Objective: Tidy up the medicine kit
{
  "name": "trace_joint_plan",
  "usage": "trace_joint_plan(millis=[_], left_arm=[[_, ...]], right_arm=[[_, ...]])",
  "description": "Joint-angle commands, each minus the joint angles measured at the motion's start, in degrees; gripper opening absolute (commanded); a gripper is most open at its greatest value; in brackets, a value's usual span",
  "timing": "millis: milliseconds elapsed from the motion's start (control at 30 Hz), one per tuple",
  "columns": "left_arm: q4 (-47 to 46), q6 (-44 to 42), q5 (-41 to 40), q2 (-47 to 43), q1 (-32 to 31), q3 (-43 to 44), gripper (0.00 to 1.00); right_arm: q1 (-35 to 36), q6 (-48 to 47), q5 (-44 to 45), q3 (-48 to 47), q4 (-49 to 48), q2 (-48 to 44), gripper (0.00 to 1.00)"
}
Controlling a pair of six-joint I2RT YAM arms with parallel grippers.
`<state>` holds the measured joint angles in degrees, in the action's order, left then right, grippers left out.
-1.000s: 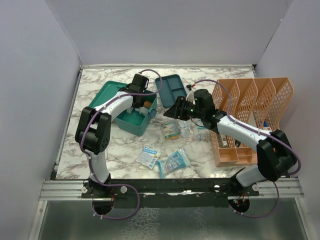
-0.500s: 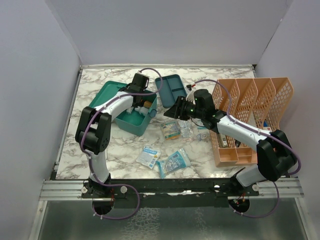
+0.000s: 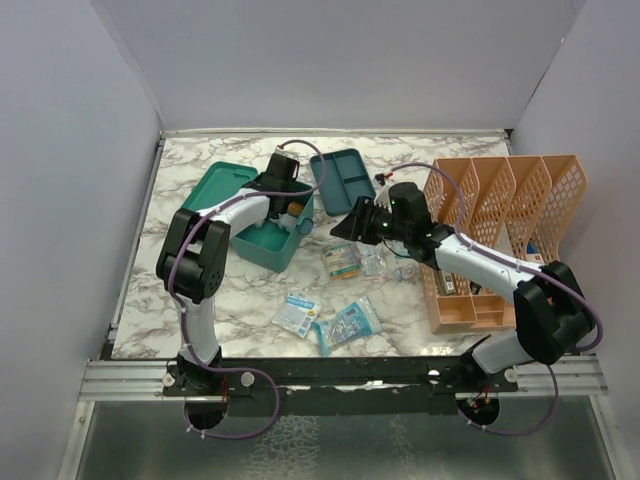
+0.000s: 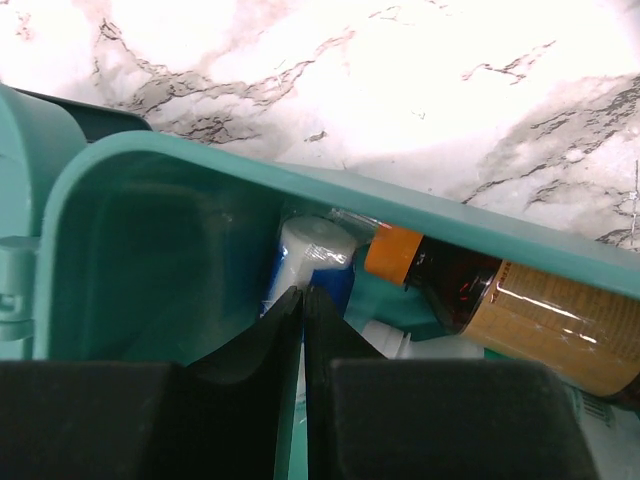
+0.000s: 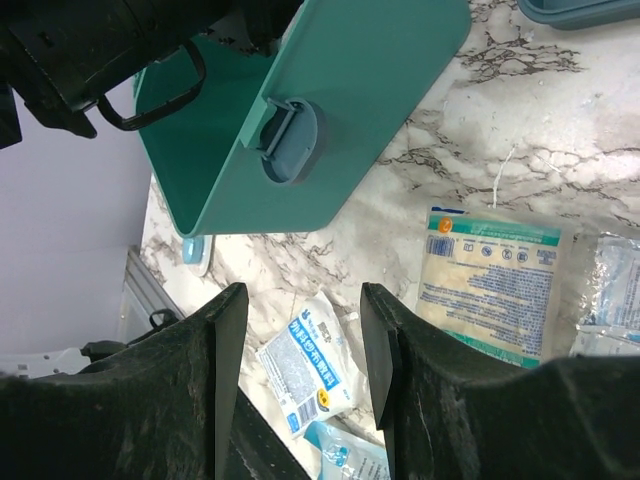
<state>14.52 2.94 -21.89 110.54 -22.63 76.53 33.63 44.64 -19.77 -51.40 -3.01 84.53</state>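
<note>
1. Looking down from above, the medicine kit (image 3: 268,250) sits open toward the table's far left corner. The left gripper (image 3: 287,207) is inside it and the right gripper (image 3: 347,226) hovers beside it.
2. Left wrist: claw pinched together, empty, near an amber bottle (image 4: 520,310).
3. Right wrist: claw spread wide, over a packet (image 5: 495,280).

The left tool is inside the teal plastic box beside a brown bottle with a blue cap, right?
Not quite: the cap is orange, not blue, as the left wrist view shows. The left tool is inside the teal plastic box beside the brown bottle.
</note>
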Motion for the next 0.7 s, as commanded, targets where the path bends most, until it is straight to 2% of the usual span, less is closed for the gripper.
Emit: trace_joint_plan(millis=[0,267,467,667], left_arm=[[-1.51,1.51,2.17,1.46,-0.18,0.57,0.09],[0.41,3.01,4.68,-3.69,-0.22,0.81,0.13],[1.15,5.5,10.15,-14.01,-0.24,-4.7,0.24],[-1.79,7.22,15.91,-27.08,-0.22,-11.96,0.36]], right_arm=[[-0.4,-1.28,1.99,0.68,-0.12,-2.42,0.49],[-0.43,-2.91,3.67,-0.23,3.41,-2.83,0.49],[-0.4,-9.3,6.95,-3.48,11.64,-1.59,0.5],[-0.32,-16.72,6.41,-3.62,16.06,-0.82,0.52]])
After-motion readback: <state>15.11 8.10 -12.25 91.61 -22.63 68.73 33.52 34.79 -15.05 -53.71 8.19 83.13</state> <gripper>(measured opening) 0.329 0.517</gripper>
